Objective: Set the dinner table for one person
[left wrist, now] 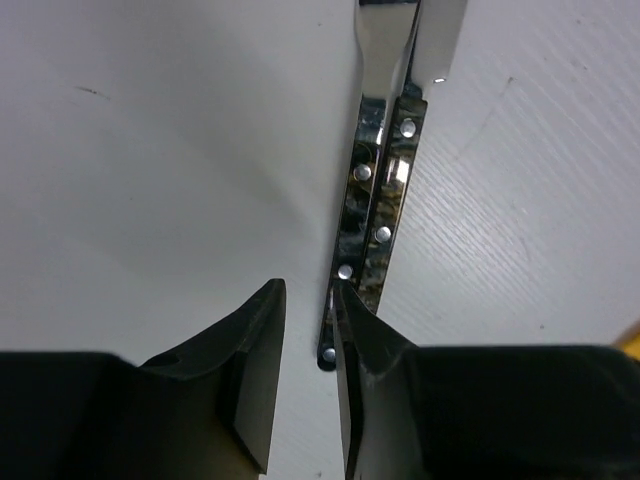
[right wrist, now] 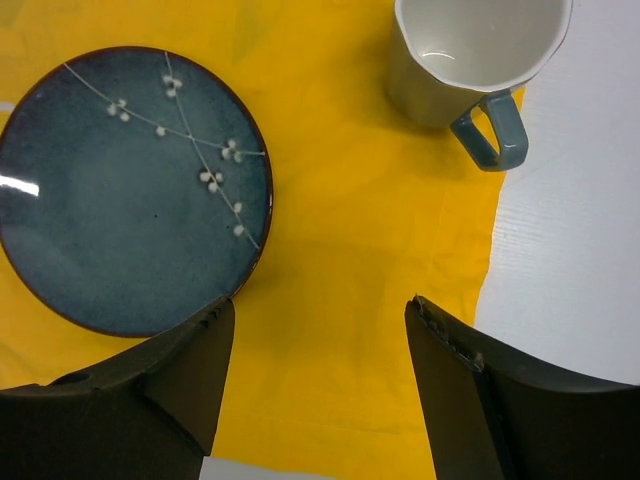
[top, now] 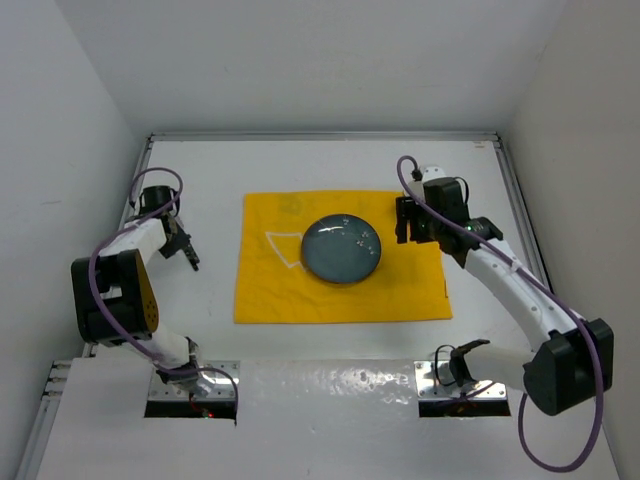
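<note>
Far left on the wall-to-wall table, left hand narrowly spread, cutlery handle end off-centre in the gap: centre it before closing. Right hand spread wide over mat, between plate and mug.

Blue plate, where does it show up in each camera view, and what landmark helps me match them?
Top external: the plate sits near the centre, on the yellow placemat.
Left wrist: not in it; cutlery shows instead.
Right wrist: the plate fills the upper left.
Shared landmark: the yellow placemat under it, in the top and right wrist views.
</note>
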You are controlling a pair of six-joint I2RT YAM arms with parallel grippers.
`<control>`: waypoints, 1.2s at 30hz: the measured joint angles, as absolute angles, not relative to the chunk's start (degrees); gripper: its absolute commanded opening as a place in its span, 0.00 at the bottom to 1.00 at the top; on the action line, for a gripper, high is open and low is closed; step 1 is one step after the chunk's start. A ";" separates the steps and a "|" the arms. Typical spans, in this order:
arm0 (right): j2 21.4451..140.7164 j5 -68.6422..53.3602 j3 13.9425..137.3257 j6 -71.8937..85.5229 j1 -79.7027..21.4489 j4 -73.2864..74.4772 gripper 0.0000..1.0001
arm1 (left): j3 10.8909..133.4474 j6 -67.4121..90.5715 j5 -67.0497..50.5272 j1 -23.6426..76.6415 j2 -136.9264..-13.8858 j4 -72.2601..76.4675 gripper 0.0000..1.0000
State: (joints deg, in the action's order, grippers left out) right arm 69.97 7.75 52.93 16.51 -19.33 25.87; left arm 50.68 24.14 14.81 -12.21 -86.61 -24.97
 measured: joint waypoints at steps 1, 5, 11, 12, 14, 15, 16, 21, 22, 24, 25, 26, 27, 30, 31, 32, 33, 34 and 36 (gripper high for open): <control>69.08 7.46 52.40 16.69 -19.33 25.80 0.68 | 50.81 24.05 14.74 -12.64 -87.74 -24.29 0.25; 66.24 6.98 50.28 16.99 -19.33 25.39 0.68 | 52.53 23.73 14.20 -13.32 -92.03 -22.92 0.27; 64.71 6.37 47.53 16.97 -19.33 24.40 0.69 | 55.77 22.79 13.02 -13.39 -97.21 -20.36 0.27; 64.62 6.24 47.29 16.97 -19.33 24.36 0.69 | 56.01 22.74 12.84 -13.41 -97.76 -20.16 0.27; 64.42 5.93 46.83 16.97 -19.33 24.05 0.69 | 56.38 22.72 12.69 -13.45 -98.89 -19.84 0.27; 64.36 5.80 46.70 16.97 -19.33 23.99 0.69 | 56.64 22.76 12.69 -13.47 -99.42 -19.66 0.27; 64.27 5.76 46.61 16.97 -19.33 23.99 0.69 | 56.86 22.72 12.64 -13.50 -99.53 -19.42 0.26; 64.12 5.52 46.48 16.95 -19.33 22.98 0.69 | 57.04 22.79 12.69 -13.50 -99.94 -19.03 0.20; 64.12 5.48 46.48 16.97 -19.33 22.74 0.69 | 57.04 22.79 12.69 -13.50 -99.94 -19.03 0.20; 64.12 5.39 46.44 16.95 -19.33 22.44 0.69 | 57.04 22.76 12.71 -13.50 -99.94 -19.05 0.19; 64.12 5.34 46.37 16.97 -19.33 22.39 0.69 | 57.01 22.76 12.75 -13.50 -99.94 -19.05 0.19; 64.12 5.34 46.26 16.95 -19.33 22.28 0.69 | 56.99 22.74 12.84 -13.50 -99.94 -19.07 0.19; 64.12 5.32 46.17 16.95 -19.33 22.26 0.69 | 56.95 22.72 12.91 -13.50 -99.92 -19.05 0.19; 64.12 5.32 45.91 16.95 -19.33 22.24 0.69 | 56.16 22.48 13.06 -13.52 -99.85 -19.25 0.19; 64.12 5.30 45.82 16.95 -19.33 22.20 0.69 | 55.68 22.35 13.06 -13.52 -99.85 -19.64 0.19; 64.12 5.30 45.74 16.95 -19.33 22.15 0.69 | 55.42 22.28 13.26 -13.52 -99.68 -19.94 0.19; 64.12 5.28 45.69 16.95 -19.33 22.11 0.69 | 55.31 22.24 13.21 -13.54 -99.53 -20.16 0.20; 64.12 5.28 45.65 16.95 -19.33 22.06 0.69 | 55.16 22.13 13.19 -13.56 -99.42 -20.21 0.20; 64.12 5.21 45.65 16.95 -19.33 22.00 0.69 | 54.61 21.91 13.08 -13.61 -99.09 -19.90 0.20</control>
State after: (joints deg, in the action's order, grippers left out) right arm 64.12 5.21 45.65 16.95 -19.33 22.00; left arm 54.61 21.91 13.08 -13.61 -99.09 -19.90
